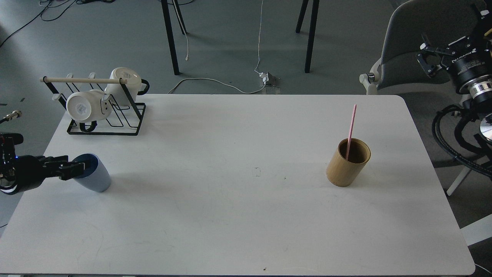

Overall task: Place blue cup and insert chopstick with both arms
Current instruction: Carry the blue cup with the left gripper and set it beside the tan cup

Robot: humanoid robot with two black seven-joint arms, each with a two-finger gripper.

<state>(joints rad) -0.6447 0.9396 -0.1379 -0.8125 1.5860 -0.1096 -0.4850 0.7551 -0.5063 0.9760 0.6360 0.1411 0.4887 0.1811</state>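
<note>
The blue cup [95, 177] stands upright near the table's left edge. My left gripper [78, 167] comes in low from the left, and its tips overlap the cup's left rim. The dark fingers merge there, so I cannot tell whether they are open or shut on the rim. The pink chopstick [351, 125] leans inside a tan bamboo cylinder [347, 165] at the right side of the table. My right gripper [426, 57] hangs open off the table's far right corner, well above and right of the chopstick, with nothing in it.
A black wire rack [105, 123] with two white mugs and a wooden rod stands at the back left. A grey chair [415, 34] is behind my right gripper. Black cables [449, 134] hang beside the white table [246, 215].
</note>
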